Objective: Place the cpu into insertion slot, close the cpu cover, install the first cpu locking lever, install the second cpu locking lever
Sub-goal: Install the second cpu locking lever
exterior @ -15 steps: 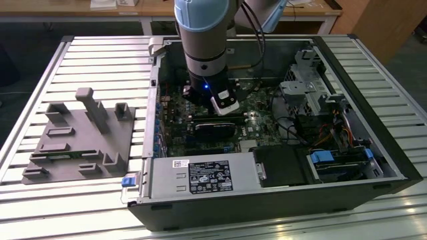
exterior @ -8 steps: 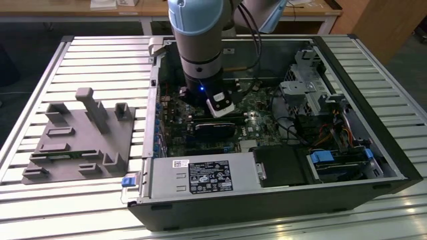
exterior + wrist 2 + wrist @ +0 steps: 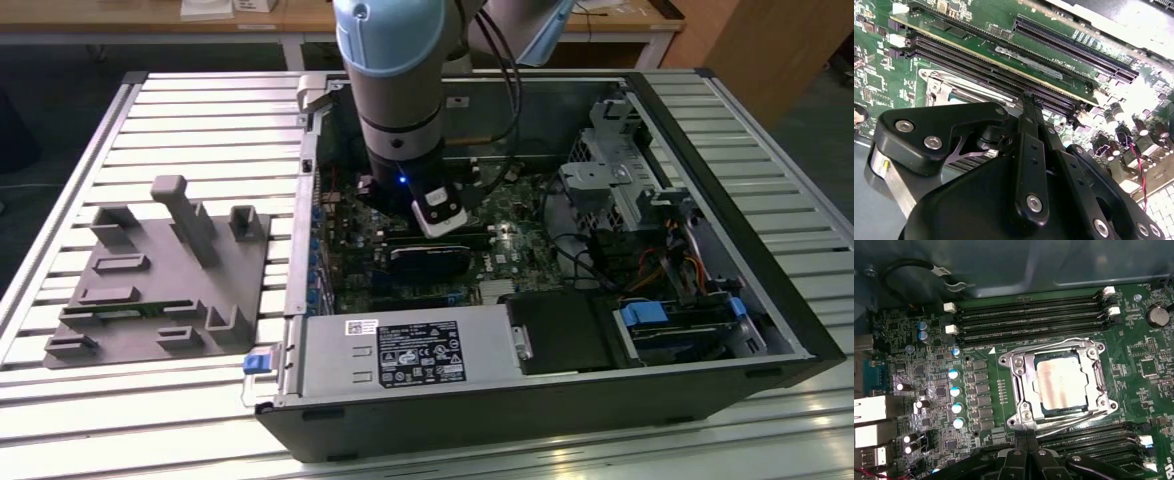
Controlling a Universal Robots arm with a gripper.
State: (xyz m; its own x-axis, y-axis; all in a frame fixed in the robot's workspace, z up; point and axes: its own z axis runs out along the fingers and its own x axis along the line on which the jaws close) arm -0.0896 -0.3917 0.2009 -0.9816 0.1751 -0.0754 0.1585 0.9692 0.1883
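Reaching down: the robot arm [image 3: 394, 90] goes from above into the open computer case [image 3: 747, 300], which lies on a slatted metal table [image 3: 200, 100] in the exterior view.
Claw: the gripper [image 3: 1025, 441] has its two black fingers [image 3: 1030, 125] pressed together with no gap in both wrist views, so it is closed. It looks to hold nothing, but the tips are partly hidden, so that is hard to be sure of.
Claw place: in the first wrist view the tips sit just at the edge of the socket, near the thin metal bars there.
Chip: the cpu [image 3: 1060, 384] lies flat in the insertion slot [image 3: 1030, 390], its shiny grey top facing up.
Cover: the cpu cover [image 3: 1021, 371] is a silver frame. It lies down around the chip, and the chip top shows through its square hole.
Levers: thin metal locking levers [image 3: 1069, 424] run along the socket side nearest the claw. I cannot tell if they are hooked in.
Board: the green motherboard [image 3: 934, 385] has long black memory slots [image 3: 1029, 317] on both sides of the socket.
Other things: a grey plastic holder tray [image 3: 154, 290] sits on the table at the exterior view's left, well apart from the case. A silver power supply box [image 3: 400, 350] with a black label sits in the case.
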